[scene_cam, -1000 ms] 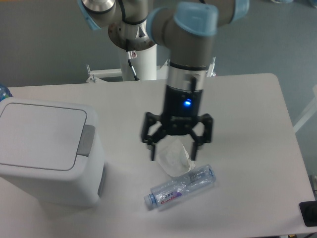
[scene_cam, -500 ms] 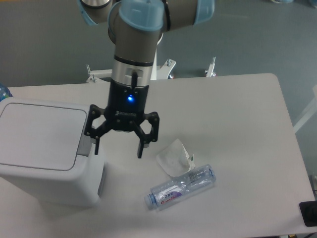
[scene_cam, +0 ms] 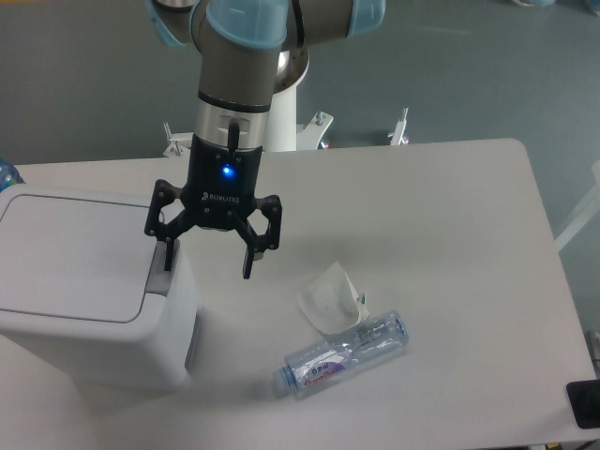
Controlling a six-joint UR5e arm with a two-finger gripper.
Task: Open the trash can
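Observation:
The trash can [scene_cam: 84,291] is a large white boxy bin at the left of the table. Its flat lid [scene_cam: 75,253] is down, and a grey push-button strip [scene_cam: 161,272] runs along its right edge. My gripper [scene_cam: 208,266] is open and empty, pointing down. It hangs at the bin's right edge, with one fingertip [scene_cam: 168,262] over the grey strip and the other over the table. I cannot tell whether a fingertip touches the strip.
A crumpled white tissue and a clear plastic bottle [scene_cam: 342,354] lie on the table right of the gripper. The arm's white base [scene_cam: 281,131] stands at the table's far edge. A dark object [scene_cam: 583,403] sits at the front right corner.
The gripper has moved left, from above the tissue and bottle to the trash can's right edge over the grey strip. It stayed open. The lid has not moved.

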